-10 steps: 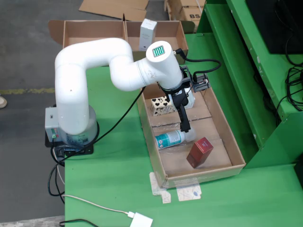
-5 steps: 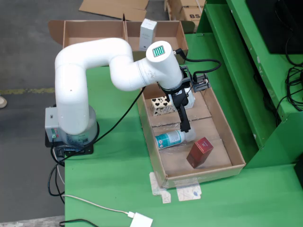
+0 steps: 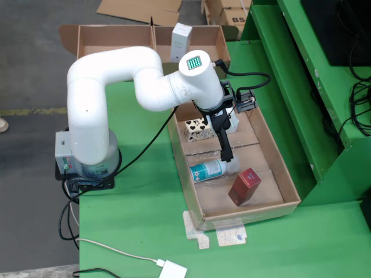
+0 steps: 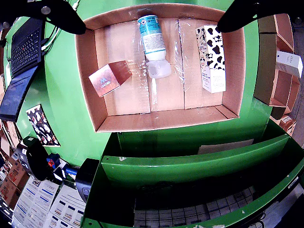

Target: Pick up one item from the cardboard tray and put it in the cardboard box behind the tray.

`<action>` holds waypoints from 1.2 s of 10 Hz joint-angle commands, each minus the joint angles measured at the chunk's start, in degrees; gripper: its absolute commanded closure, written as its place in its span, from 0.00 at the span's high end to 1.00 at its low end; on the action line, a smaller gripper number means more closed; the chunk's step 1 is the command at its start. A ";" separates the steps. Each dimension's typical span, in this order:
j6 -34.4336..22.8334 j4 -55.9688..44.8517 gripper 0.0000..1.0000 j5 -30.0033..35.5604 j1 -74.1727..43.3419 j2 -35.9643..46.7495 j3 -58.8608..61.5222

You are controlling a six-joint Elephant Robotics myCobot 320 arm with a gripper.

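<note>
Three items lie in the cardboard tray (image 4: 90, 71): teal-labelled bottle (image 4: 153, 38) mid-floor, cow-print carton (image 4: 209, 57), red box (image 4: 110, 78), writing unreadable, under the gripper (image 4: 149, 12), spread wide, holding nothing.

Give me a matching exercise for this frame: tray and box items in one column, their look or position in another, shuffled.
Items:
1. bottle
2. red box
3. cow-print carton
4. white carton

Descriptions:
A. black and white patches, lying flat in the tray
B. standing upright in the rear cardboard box
C. teal label, clear cap, on its side
D. tilted, nearest the tray's front end

Pairs: 1-C, 2-D, 3-A, 4-B
</note>
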 commanded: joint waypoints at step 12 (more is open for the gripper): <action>0.26 6.42 1.00 0.22 1.70 -3.84 -0.04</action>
